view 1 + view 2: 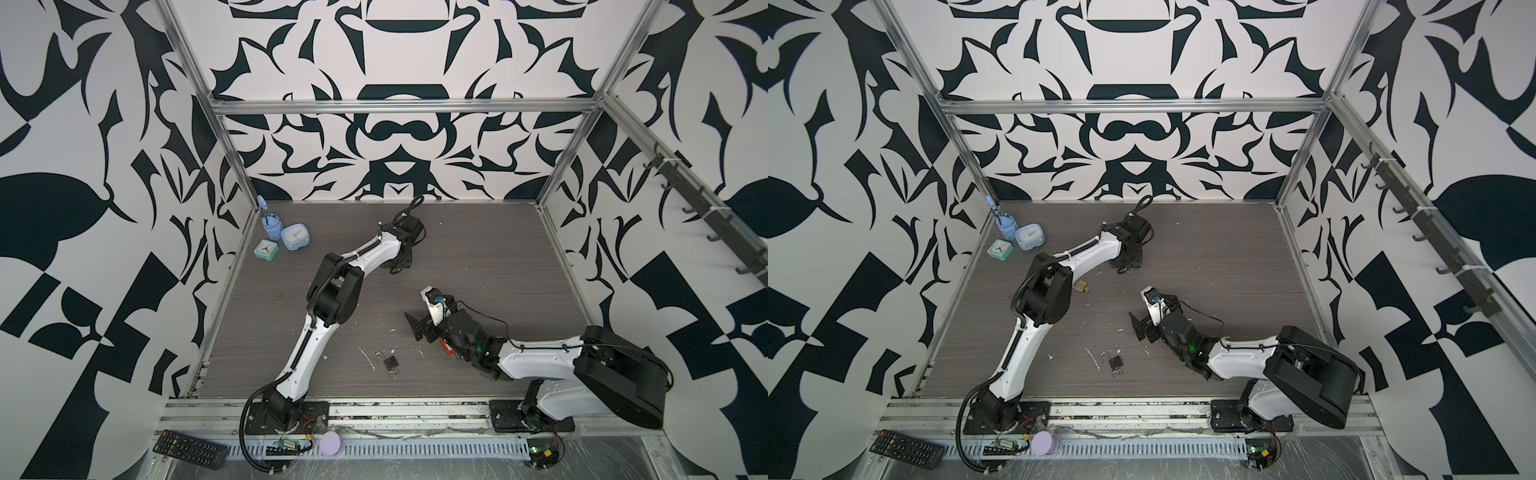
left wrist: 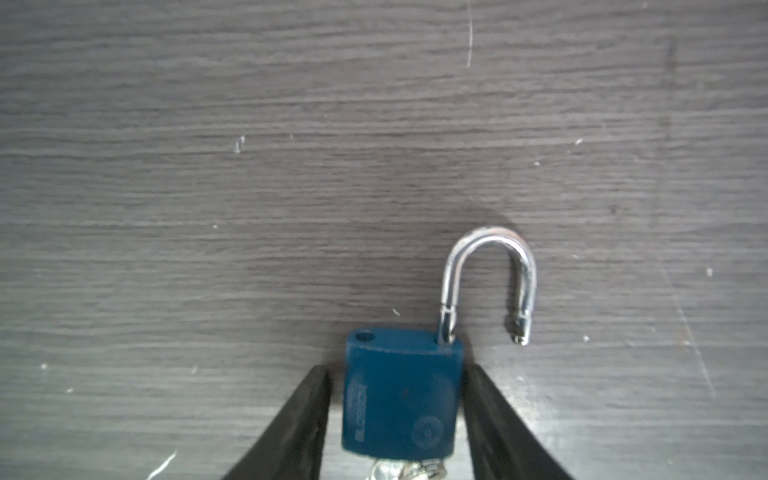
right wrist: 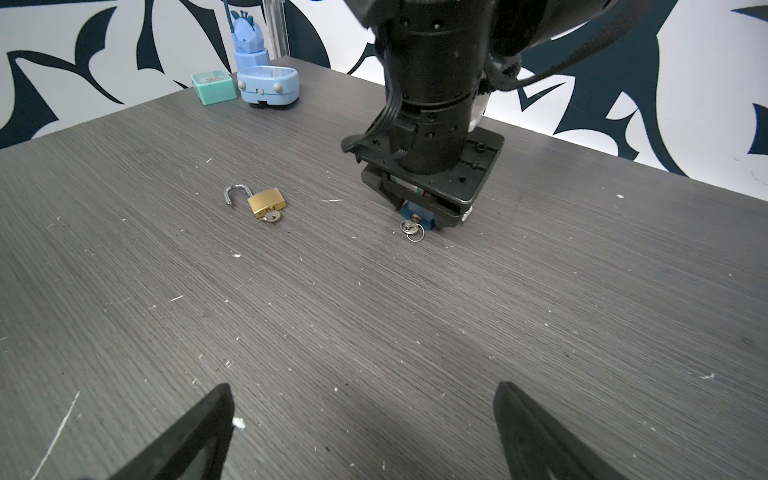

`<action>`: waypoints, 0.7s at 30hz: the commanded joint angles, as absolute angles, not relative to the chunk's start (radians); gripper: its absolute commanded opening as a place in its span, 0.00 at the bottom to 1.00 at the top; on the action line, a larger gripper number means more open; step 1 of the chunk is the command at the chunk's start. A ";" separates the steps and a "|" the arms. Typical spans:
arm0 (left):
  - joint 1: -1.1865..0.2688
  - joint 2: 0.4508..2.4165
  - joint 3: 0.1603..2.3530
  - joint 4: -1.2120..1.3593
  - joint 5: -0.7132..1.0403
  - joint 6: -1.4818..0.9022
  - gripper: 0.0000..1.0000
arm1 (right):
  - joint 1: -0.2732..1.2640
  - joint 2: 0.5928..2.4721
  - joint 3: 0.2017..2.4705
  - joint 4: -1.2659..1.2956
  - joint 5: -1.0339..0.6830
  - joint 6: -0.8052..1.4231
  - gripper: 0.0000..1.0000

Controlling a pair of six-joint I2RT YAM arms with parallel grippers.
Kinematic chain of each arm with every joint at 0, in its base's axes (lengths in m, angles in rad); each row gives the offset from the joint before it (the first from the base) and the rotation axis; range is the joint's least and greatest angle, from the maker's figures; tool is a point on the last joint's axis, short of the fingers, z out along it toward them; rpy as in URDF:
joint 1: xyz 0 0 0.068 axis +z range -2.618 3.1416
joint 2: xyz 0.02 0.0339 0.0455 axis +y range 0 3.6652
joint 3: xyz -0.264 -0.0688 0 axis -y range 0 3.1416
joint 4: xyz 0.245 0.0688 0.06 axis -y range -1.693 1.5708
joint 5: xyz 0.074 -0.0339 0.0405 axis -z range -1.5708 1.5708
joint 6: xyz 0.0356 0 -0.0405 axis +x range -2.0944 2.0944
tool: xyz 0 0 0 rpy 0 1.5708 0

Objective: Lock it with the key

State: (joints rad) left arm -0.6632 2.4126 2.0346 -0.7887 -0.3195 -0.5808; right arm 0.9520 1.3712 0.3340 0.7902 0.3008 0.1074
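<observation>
Left claw (image 1: 395,269) reaches far out over the surface (image 1: 478,257) in both top views, pointing down at a spot its own body hides. The right claw (image 1: 414,328) hangs spread and empty nearer the front. A dark padlock (image 1: 391,363) lies untouched by the front edge, and a brass padlock (image 1: 1080,286) shows beside the left arm's elbow in a top view.

From the left wrist, the blue padlock (image 2: 401,399) lies flat with a claw finger (image 2: 299,428) at each flank of its body. One finger looks to be touching. At the other a sliver of surface shows, so the lock is bracketed, not yet clamped. Taking it by the body leaves the shackle (image 2: 490,257) free. It stands swung out, its loose end away from its hole (image 2: 365,336). The key (image 2: 405,471) sticks out of the bottom end, clear of the fingers.

From the right wrist, the left claw stands upright over the blue body, and the key with its ring (image 3: 411,232) faces the empty right claw. I judge this lets one arm steady the lock while the other works shackle and key. The brass padlock lies well apart.
</observation>
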 commanded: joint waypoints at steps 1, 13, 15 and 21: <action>-0.667 2.470 2.037 -0.834 -0.294 -0.585 0.48 | 0.957 1.355 0.367 0.807 0.322 0.098 1.00; -0.667 2.417 1.992 -0.801 -0.273 -0.563 0.25 | 0.956 1.302 0.384 0.775 0.395 0.083 1.00; -0.667 2.369 1.967 -0.775 -0.273 -0.527 0.19 | 0.951 1.268 0.406 0.739 0.408 0.077 1.00; -0.663 2.146 1.861 -0.662 -0.265 -0.306 0.00 | 0.923 1.124 0.511 0.525 0.452 0.092 1.00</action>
State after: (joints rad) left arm -0.6632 2.2921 1.8828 -0.7181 -0.2848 -0.4339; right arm 0.9371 1.1946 0.4404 0.6201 0.3965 0.0872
